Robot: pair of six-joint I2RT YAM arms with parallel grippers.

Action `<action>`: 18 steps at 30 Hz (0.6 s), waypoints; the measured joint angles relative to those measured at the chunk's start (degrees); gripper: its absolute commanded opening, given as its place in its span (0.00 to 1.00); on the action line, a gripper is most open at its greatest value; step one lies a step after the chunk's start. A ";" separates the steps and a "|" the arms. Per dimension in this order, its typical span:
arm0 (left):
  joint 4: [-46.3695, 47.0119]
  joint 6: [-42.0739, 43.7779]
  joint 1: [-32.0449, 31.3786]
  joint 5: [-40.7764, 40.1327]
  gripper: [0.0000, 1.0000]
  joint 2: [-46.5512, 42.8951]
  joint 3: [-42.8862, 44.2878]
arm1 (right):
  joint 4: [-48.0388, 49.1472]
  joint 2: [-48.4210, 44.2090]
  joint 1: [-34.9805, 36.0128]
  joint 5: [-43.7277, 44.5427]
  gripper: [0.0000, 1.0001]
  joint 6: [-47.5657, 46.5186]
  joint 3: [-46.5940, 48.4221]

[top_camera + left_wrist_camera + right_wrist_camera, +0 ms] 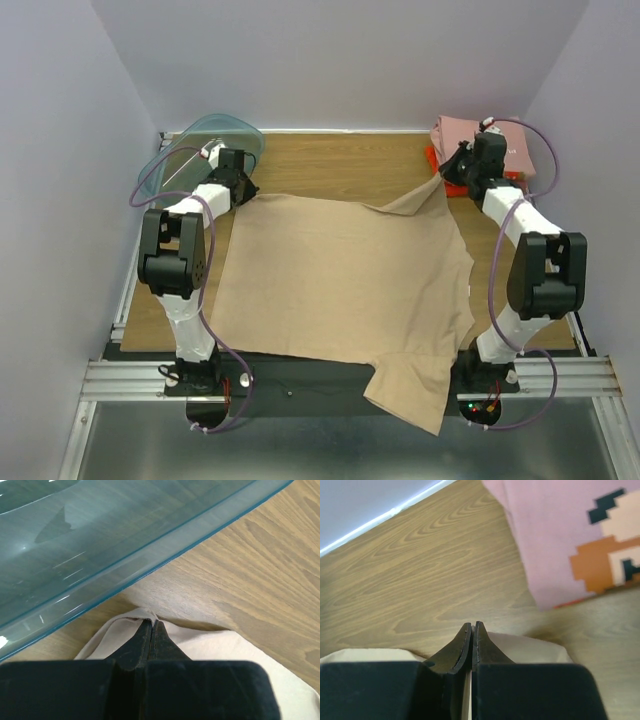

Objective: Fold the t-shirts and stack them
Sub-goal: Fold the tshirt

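Observation:
The tan t-shirt [340, 280] lies spread over the table, one sleeve hanging over the near edge. My left gripper [243, 190] is shut on its far left corner [145, 614], right beside the tub. My right gripper [447, 178] is shut on its far right corner [530, 647], lifted a little off the table. The pink t-shirt [470, 135] with the pixel print [570, 535] lies folded at the far right corner on top of the red-orange one [432, 157], of which only an edge shows.
The translucent teal tub [205, 145] stands at the far left corner, its wall [100, 545] close in front of the left fingers. Bare wooden table [340, 165] shows at the back between the two arms.

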 measured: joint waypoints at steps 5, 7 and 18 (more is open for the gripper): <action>0.37 0.22 0.00 0.04 0.00 -3.65 -4.61 | -6.14 -7.52 -0.04 4.48 0.00 0.90 -4.02; -0.02 0.17 0.00 -0.22 0.00 -7.28 -8.11 | -8.66 -12.41 -0.04 5.79 0.00 1.55 -6.08; -1.38 -0.68 0.00 -2.16 0.00 -24.90 -22.91 | -24.02 -37.53 -0.04 6.23 0.00 6.69 -23.21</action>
